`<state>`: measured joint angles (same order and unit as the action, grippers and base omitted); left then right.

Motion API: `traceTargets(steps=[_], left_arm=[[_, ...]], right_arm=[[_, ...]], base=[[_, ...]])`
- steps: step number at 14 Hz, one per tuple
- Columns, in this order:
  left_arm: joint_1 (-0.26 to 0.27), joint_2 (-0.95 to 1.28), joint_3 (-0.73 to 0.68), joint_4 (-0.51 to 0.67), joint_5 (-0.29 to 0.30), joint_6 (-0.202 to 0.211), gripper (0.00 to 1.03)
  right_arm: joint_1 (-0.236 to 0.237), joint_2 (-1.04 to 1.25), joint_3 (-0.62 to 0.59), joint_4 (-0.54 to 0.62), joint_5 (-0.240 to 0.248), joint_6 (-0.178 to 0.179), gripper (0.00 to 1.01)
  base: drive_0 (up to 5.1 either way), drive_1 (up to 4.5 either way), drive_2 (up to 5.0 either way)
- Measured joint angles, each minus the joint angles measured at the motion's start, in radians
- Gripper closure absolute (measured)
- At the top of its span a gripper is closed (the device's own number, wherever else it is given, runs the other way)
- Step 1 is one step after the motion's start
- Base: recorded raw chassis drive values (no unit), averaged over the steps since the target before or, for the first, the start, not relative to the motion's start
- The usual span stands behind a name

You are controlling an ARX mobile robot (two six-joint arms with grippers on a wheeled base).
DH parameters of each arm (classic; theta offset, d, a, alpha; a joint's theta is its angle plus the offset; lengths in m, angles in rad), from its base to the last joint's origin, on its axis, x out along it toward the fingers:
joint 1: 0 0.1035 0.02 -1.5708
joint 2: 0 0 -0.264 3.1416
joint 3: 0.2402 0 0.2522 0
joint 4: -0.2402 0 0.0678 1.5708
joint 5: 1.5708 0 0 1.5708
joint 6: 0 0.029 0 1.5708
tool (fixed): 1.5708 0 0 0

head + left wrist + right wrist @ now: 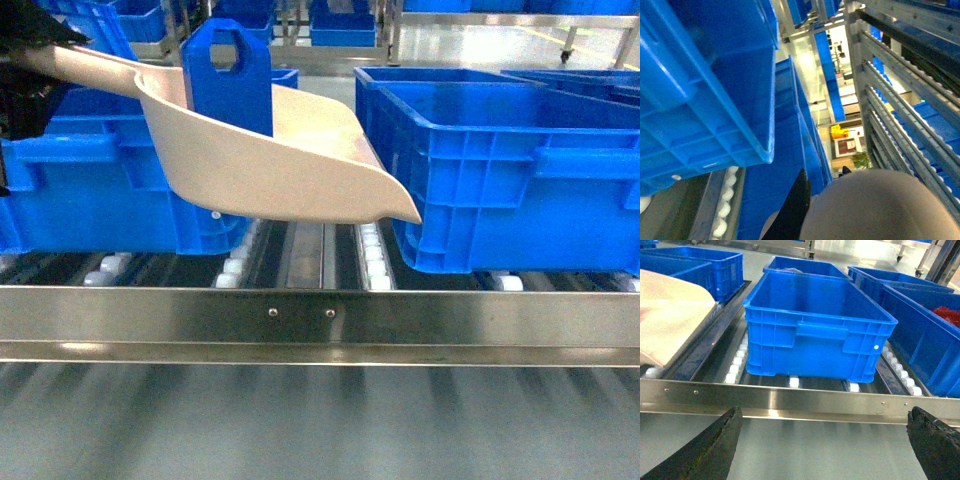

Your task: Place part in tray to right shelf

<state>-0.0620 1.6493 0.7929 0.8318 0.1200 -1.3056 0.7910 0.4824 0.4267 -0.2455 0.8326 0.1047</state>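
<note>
Blue part (228,75) on beige scoop (270,150)

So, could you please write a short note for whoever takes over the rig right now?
Left hand: closed on the handle of the beige scoop.
Right hand: open and empty, in front of the shelf's front rail.
The part stands upright in the scoop, raised above the rollers between the left crate and the middle crate.
Done: part scooped up and brought to the right shelf.
Left: tip or slide the part into a crate, then withdraw.
</note>
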Motion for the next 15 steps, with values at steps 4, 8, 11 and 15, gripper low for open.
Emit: traceTargets(steps=[4, 8, 11, 15], left_arm=[[0.035, -0.018, 0.034, 0.085, 0.014, -0.05, 0.89], [0.144, -0.019, 0.165, -0.035, -0.108, -0.109, 0.89], [0.246, 0.193, 0.612, -0.353, -0.418, 0.215, 0.89], [0.242, 0.198, 0.62, -0.309, -0.383, 0.369, 0.89]], right_arm=[[0.0, 0.0, 0.0, 0.0, 0.0, 0.0, 0.03], [0.0, 0.0, 0.0, 0.0, 0.0, 0.0, 0.03], [0.0, 0.0, 0.0, 0.0, 0.0, 0.0, 0.03], [0.0, 0.0, 0.0, 0.0, 0.0, 0.0, 0.03]], base=[[0.0, 0.0, 0.0], [0.0, 0.0, 0.0], [0.0, 0.0, 0.0], [0.0, 0.0, 0.0]])
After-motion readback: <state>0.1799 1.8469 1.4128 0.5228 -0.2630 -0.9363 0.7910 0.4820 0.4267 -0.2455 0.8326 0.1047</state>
